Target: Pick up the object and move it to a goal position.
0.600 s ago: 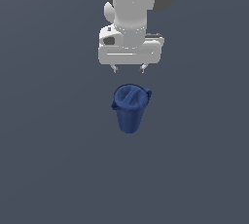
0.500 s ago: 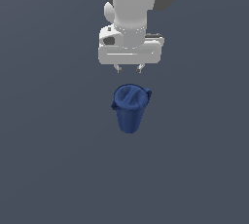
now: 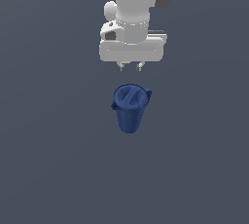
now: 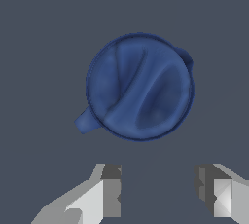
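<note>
The object is a dark blue bucket-like bin (image 3: 130,110) standing on the grey floor, rim up and narrow base down, with small handle tabs at the rim. In the wrist view the bin (image 4: 140,86) shows from above, a tab on each side. My gripper (image 3: 131,65) hangs above it, clear of the rim and touching nothing. Its jaws are partly open and empty. In the wrist view the gripper (image 4: 158,191) has its two fingers (image 4: 112,194) apart, with the bin beyond them and not between them.
The plain dark grey floor (image 3: 53,159) spreads all around the bin. No other object or marker shows in either view.
The gripper's fingers have drawn closer together. The bin has not moved, and the hand stays at about the same height.
</note>
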Tool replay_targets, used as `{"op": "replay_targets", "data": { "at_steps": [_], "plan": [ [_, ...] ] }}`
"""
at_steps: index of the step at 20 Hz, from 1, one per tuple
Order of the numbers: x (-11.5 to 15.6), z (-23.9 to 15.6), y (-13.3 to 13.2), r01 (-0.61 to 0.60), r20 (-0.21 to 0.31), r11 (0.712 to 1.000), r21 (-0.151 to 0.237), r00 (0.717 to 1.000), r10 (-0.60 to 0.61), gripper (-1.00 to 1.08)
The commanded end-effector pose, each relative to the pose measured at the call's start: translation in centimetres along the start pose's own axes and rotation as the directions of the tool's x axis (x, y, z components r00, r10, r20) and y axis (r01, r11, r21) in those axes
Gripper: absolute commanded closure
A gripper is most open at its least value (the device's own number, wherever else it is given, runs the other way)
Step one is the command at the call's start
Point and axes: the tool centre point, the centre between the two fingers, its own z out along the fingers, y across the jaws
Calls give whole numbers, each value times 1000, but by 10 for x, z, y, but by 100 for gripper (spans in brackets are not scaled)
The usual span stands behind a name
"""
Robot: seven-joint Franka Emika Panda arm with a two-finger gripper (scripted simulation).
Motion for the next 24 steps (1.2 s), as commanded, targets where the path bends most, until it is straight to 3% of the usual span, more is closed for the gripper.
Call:
{"op": "replay_targets", "data": {
  "at_steps": [1, 12, 24],
  "plan": [
    [1, -6, -3, -17, -19, 1000, -1, 1000, 17, -20],
    [4, -44, -25, -141, -150, 990, -6, 979, 138, -20],
    [4, -77, -56, -289, -303, 957, -13, 914, 272, -20]
  ]
}}
